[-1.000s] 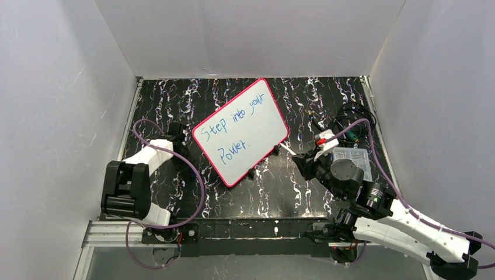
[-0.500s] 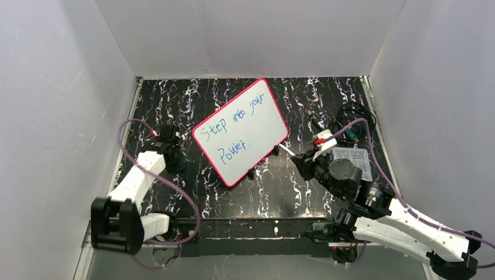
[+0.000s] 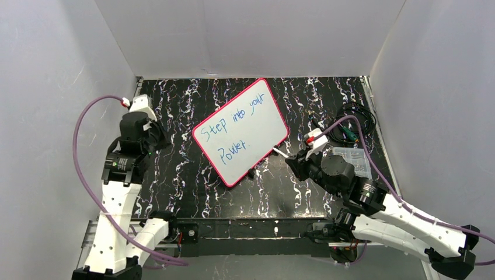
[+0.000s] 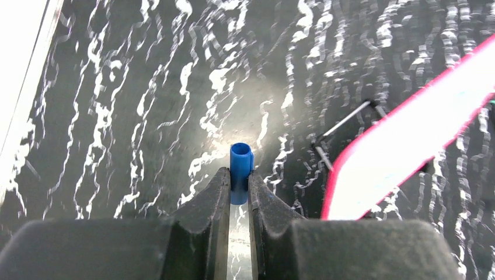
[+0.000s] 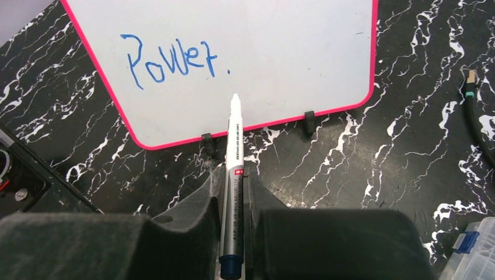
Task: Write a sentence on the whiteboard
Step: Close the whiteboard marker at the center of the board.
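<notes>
The whiteboard (image 3: 240,132), white with a pink-red frame, stands tilted on small black feet in the middle of the table. It carries the sentence (image 3: 232,129) in blue, "Step into your Power." in two lines. In the right wrist view the board (image 5: 280,41) shows "Power." (image 5: 170,60). My right gripper (image 5: 233,175) is shut on the marker pen (image 5: 232,175), its bare tip just before the board's lower edge. My left gripper (image 4: 236,178) is shut on the blue pen cap (image 4: 240,169), held above the table left of the board (image 4: 408,140).
A clear plastic box (image 3: 353,160) and coiled black cables (image 3: 350,125) lie at the right, behind my right arm. White walls enclose the black marbled table (image 3: 181,105) on three sides.
My left arm has risen and swung back to the left, away from the board, with the cap in it. My right gripper has shifted slightly left with the pen.
</notes>
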`<control>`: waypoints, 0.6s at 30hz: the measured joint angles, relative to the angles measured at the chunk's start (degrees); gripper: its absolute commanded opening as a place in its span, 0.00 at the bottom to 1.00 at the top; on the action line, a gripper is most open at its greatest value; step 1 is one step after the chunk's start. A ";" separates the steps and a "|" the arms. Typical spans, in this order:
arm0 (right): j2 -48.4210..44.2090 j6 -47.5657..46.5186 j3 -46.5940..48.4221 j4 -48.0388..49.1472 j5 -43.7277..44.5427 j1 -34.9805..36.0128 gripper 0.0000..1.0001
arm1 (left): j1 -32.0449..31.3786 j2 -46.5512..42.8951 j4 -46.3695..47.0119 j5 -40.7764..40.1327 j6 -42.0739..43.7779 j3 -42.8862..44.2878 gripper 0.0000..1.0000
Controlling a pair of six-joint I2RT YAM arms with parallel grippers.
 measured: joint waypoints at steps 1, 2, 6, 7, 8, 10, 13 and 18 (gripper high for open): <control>0.72 0.11 0.57 -0.13 -0.37 0.00 0.01 | -0.02 0.00 0.00 1.27 1.42 1.95 0.00; 1.44 0.31 1.18 -0.28 -0.57 0.00 0.01 | -0.07 0.22 -0.02 2.93 2.86 4.04 0.00; 6.27 1.62 5.66 -3.08 0.02 0.00 0.01 | -1.31 1.05 1.81 11.02 7.17 10.14 0.00; 7.96 1.79 7.28 -4.00 0.48 -0.02 0.01 | -1.84 1.05 2.62 12.92 7.82 10.58 0.00; 9.46 1.90 8.63 -4.85 0.70 -0.04 0.01 | -2.64 1.09 3.50 15.54 8.50 10.95 0.00; 13.62 1.92 11.85 -6.78 1.07 -0.48 0.01 | -4.83 1.73 4.76 21.05 9.68 11.67 0.00; 17.03 1.49 14.14 -8.87 0.50 -1.79 0.01 | -9.29 3.89 6.23 27.67 11.69 12.92 0.00; 17.11 -0.55 17.16 -12.76 -6.97 -10.56 0.01 | -17.77 7.13 7.63 38.01 16.59 10.93 0.00</control>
